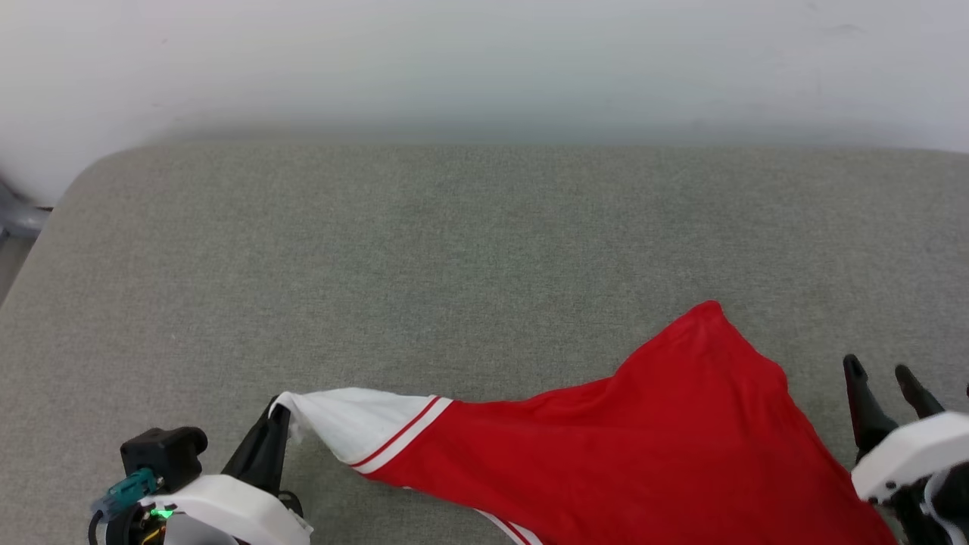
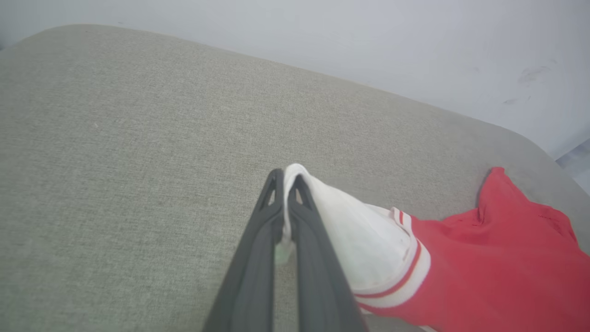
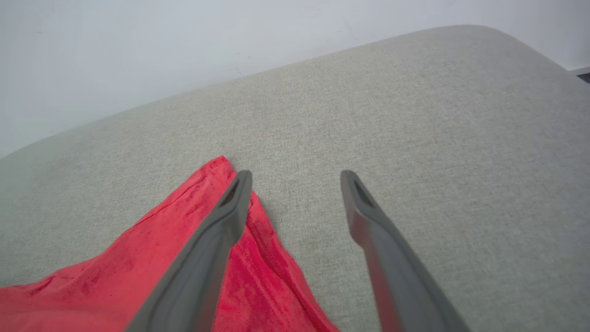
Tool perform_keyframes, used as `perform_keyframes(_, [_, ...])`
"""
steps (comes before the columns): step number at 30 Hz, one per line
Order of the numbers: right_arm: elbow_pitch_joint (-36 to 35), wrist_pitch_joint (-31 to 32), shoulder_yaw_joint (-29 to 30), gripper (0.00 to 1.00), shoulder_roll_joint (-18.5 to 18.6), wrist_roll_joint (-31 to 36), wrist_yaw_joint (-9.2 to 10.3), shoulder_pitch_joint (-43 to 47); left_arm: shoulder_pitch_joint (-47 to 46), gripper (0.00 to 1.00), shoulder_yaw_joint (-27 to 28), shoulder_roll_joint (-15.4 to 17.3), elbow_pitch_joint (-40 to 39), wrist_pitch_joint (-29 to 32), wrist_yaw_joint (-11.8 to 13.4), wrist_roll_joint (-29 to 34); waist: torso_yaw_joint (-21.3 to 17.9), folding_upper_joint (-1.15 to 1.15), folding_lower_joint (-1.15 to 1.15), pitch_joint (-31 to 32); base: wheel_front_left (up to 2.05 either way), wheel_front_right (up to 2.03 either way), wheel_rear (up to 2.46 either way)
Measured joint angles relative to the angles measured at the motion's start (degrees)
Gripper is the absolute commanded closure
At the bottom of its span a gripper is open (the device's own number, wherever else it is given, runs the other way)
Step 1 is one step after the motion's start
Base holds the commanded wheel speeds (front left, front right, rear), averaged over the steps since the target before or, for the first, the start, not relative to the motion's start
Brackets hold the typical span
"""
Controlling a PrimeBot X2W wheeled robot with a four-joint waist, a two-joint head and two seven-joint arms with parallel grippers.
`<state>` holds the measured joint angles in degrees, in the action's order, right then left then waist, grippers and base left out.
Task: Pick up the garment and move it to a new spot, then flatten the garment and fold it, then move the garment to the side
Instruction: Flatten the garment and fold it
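Left gripper (image 1: 277,415) clamped on the garment's (image 1: 666,446) white corner, lower left of the head view.
The red cloth spreads lower right across the grey cushion (image 1: 454,250); right gripper (image 1: 884,377) stands apart, empty.

We seem to be in a bare test room: a grey fabric-covered worktop (image 1: 484,227) against a plain white wall (image 1: 484,60).

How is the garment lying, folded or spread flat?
Neither: the garment lies rumpled, one white corner pinched in the fingers of the left gripper.
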<state>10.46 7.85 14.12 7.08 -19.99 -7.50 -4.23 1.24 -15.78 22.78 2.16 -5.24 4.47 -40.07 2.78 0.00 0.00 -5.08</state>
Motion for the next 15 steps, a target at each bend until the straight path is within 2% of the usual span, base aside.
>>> perform_keyframes(4, [5.1, 6.5, -2.5, 0.0, 3.2, -1.7, -0.02, -8.8, -2.7, 1.0, -0.3, -0.1, -0.2, -0.8, -0.9, 0.6, 0.8, 0.0, 0.0, -2.4, 0.0, 0.0, 0.0])
perform_keyframes(8, [9.0, 19.0, -4.4, 0.0, 6.2, -1.6, 0.0, -16.0, -6.2, 1.0, -1.0, -0.9, 0.2, -1.6, -2.2, 1.0, 2.2, 0.0, 0.01, -5.2, 0.0, 0.0, 0.0])
perform_keyframes(11, [9.7, 28.0, -7.0, 0.0, 7.2, -1.3, 0.0, -20.7, -8.1, 1.0, -1.5, -1.3, 1.0, -2.4, -3.0, 1.1, 3.4, 0.0, 0.01, -7.3, 0.0, 0.0, 0.0])
perform_keyframes(15, [9.8, 36.3, -10.7, 0.0, 7.9, -0.9, 0.0, -24.8, -10.0, 1.0, -1.7, -1.6, 1.8, -3.2, -3.9, 1.3, 4.7, 0.0, 0.01, -9.7, 0.0, 0.0, 0.0])
